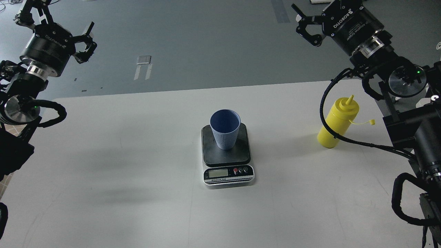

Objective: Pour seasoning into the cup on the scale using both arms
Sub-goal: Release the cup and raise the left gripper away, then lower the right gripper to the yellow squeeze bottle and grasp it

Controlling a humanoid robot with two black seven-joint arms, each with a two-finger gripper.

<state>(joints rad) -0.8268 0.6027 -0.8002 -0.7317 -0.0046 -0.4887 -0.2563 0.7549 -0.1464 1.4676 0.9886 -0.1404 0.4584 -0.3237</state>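
The seasoning (pixel 336 125) stood on the counter (pixel 137 165), well right of the scale (pixel 227 155) bearing the cup (pixel 225 129). Both grippers, left (pixel 88 43) and right (pixel 305 27), hung wide, empty. Probably light, squeezable plastic, best gripped mid-body.

The scale (pixel 227 155) sits mid-table (pixel 103 165), its display toward the near edge. The cup (pixel 225 129) stands upright on the scale's platform. The bottle (pixel 337 124) stands well apart to the right, near the table's right edge and closer to the far edge than the scale is.
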